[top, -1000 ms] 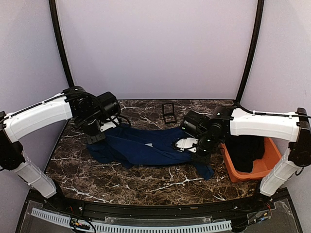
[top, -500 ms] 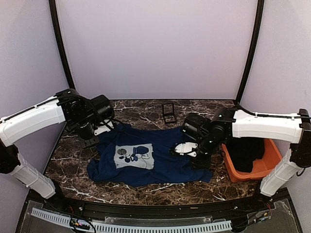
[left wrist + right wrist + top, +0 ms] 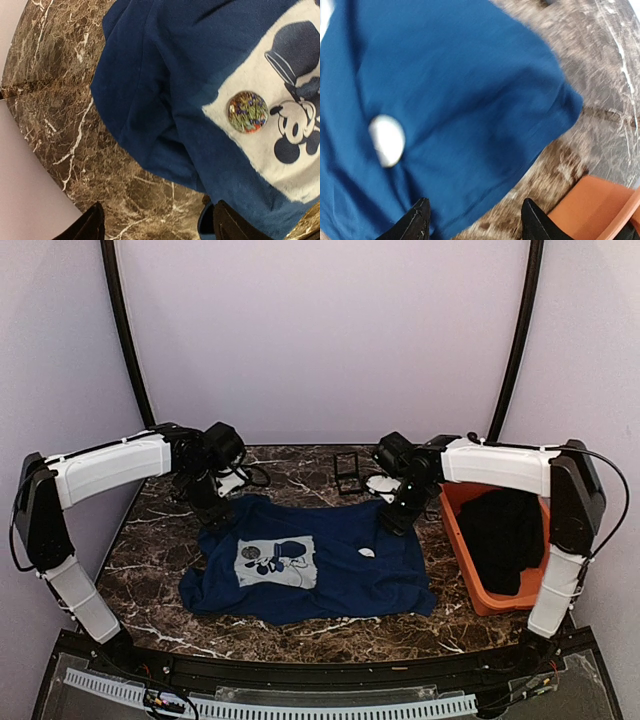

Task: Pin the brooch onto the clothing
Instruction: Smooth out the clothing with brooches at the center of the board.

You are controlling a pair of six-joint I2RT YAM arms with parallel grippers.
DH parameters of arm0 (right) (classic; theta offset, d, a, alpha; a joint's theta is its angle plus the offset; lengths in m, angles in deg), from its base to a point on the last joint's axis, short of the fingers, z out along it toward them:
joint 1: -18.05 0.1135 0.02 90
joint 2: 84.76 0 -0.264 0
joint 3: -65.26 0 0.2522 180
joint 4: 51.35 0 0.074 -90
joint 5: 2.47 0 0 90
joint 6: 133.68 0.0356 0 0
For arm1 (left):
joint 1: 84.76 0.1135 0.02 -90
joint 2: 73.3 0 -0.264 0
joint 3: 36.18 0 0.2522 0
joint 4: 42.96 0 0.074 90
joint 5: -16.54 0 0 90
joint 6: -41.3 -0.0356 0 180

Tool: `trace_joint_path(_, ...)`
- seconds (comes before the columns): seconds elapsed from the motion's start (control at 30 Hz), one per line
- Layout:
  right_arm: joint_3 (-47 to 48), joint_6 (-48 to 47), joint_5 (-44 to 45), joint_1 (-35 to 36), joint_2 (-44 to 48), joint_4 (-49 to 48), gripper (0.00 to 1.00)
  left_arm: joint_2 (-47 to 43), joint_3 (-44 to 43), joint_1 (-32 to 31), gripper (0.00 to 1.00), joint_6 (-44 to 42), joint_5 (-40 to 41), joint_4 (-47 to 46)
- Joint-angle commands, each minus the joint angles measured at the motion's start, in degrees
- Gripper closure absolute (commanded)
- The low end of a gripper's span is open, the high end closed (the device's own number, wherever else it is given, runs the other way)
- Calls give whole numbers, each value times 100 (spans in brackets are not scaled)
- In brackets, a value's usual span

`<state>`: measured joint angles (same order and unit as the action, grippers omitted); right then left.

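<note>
Small round glossy brooch (image 3: 247, 111), multicoloured face: found on the pale print of the soft navy blue T-shirt (image 3: 345, 575), spread on the marble counter (image 3: 150, 550). Judged light, rigid, slippery; best taken by its rim. Seen released, nothing held: left claw (image 3: 157, 227), right claw (image 3: 475, 222).

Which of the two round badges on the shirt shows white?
The white badge on plain navy cloth nearer the orange bin; the colourful badge sits on the pale print.

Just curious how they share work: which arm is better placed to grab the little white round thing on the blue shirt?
Probably the right. The right gripper hovers open near the white disc on the right side of the shirt; the left gripper is across it.
</note>
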<state>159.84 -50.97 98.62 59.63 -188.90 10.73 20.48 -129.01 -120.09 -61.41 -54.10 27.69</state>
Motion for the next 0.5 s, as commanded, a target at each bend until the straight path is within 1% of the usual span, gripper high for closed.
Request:
trace_joint_path(0.0, 602, 201, -345, -238, -560, -400, 39, 478, -253, 330, 24, -37, -873, -706)
trace_joint_path(0.1, 851, 159, -498, -335, -946, -488, 39, 846, -403, 450, 23, -10, -1181, -842)
trace_joint_path(0.2, 1019, 181, -466, -393, -1278, -564, 39, 1158, -532, 636, 21, 46, -1781, -1146)
trace_joint_path(0.33, 1181, 268, -262, -514, -1640, -697, 39, 1650, -876, 784, 23, 97, -1916, -1104)
trace_joint_path(0.4, 1222, 260, -370, -572, -1775, -779, 42, 1857, -997, 798, 26, 87, -1918, -1057)
trace_joint_path(0.43, 1238, 259, -402, -594, -1831, -822, 45, 1978, -1058, 804, 30, 83, -1918, -1037)
trace_joint_path(0.47, 1254, 263, -412, -619, -1875, -864, 52, 2026, -1076, 806, 32, 79, -1918, -1042)
